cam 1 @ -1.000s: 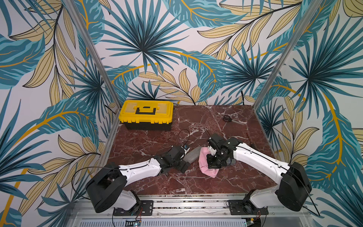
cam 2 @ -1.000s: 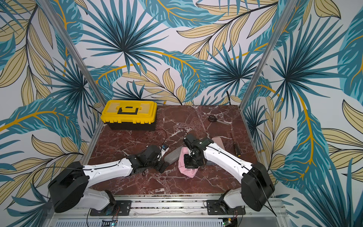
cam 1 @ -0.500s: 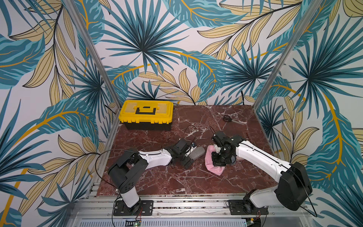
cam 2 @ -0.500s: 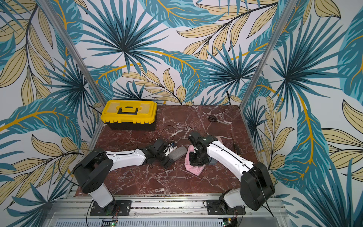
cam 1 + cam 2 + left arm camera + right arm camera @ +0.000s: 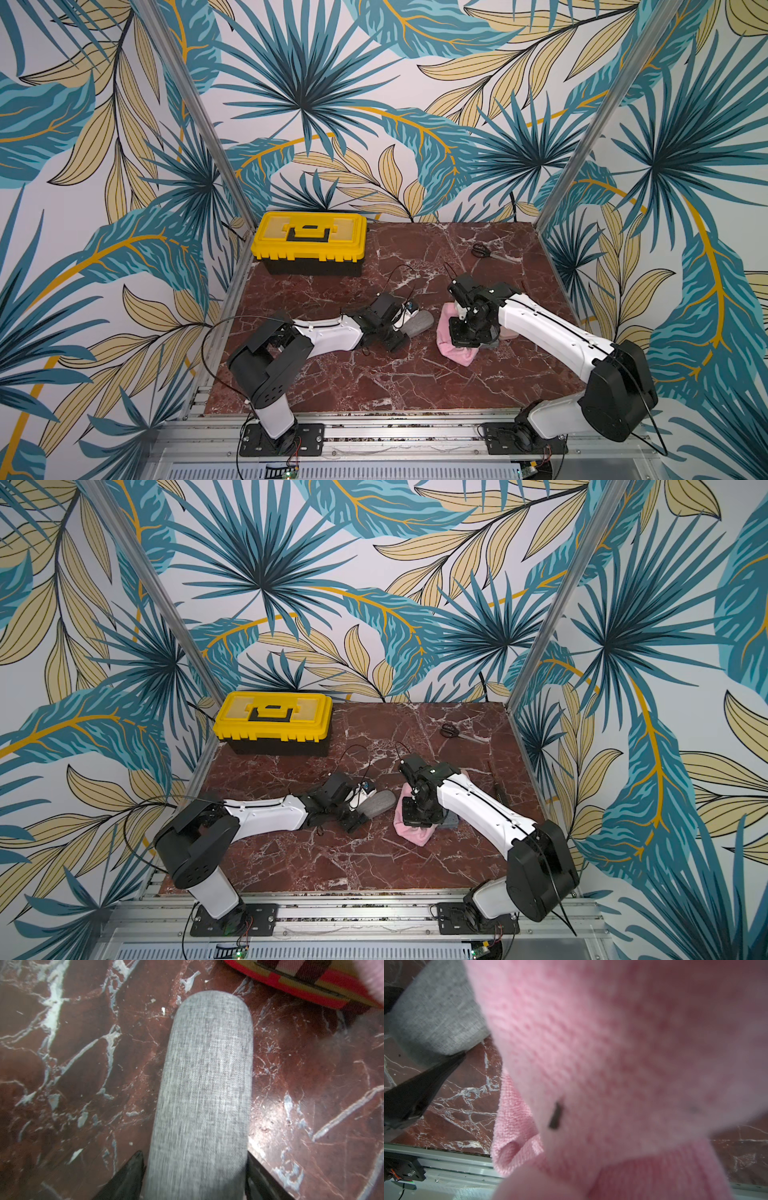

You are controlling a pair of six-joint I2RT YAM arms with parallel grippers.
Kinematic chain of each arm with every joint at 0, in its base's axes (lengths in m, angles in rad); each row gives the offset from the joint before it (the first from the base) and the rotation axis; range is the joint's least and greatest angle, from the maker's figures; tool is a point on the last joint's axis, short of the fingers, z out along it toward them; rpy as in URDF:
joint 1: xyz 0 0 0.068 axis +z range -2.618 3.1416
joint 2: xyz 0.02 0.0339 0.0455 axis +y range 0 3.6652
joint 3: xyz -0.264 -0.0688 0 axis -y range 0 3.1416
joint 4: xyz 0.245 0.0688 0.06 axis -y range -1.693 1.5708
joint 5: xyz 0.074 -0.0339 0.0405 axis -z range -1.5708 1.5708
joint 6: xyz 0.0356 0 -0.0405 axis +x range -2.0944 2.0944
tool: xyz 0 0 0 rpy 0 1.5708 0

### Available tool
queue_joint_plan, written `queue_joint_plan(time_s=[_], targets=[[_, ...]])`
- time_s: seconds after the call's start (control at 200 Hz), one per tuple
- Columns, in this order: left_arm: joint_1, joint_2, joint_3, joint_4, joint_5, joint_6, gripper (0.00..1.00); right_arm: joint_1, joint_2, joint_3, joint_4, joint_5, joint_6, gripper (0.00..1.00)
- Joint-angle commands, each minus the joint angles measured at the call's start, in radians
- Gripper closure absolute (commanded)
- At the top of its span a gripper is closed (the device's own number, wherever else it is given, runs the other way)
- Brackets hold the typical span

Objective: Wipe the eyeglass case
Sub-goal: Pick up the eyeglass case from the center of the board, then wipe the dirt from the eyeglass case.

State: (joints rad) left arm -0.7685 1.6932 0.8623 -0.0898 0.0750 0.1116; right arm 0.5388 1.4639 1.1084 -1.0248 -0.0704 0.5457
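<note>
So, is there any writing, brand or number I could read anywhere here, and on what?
No text can be read anywhere.
On the yellow toolbox: no lettering shows on its lid.
On the grey eyeglass case: plain fabric, no label.
On the pink cloth: no printed tag in view.
On the blue-and-white patch at the left arm's wrist: too small to read.

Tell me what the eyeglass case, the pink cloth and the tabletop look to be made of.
Eyeglass case: grey woven fabric covering, matte; a fine heathered crosshatch weave shows.
Pink cloth: soft knit or microfibre, fuzzy; looped rows and limp folds.
Tabletop: dark red marble look with white veins, glossy glare; possibly a printed laminate.
</note>
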Motion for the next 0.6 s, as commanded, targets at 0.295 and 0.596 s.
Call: queue_joint_plan(time_s=[0.295,0.596], targets=[[0.000,-0.252,-0.231,0.089,-0.020,-0.187,0.33,0.144,0.150,0.047,0.247,-0.117,0.234,1.00],[-0.043,-0.257,-0.279,0.074,-0.055,-0.293,0.34,0.169,0.236,0.161,0.168,-0.123,0.158,1.00]])
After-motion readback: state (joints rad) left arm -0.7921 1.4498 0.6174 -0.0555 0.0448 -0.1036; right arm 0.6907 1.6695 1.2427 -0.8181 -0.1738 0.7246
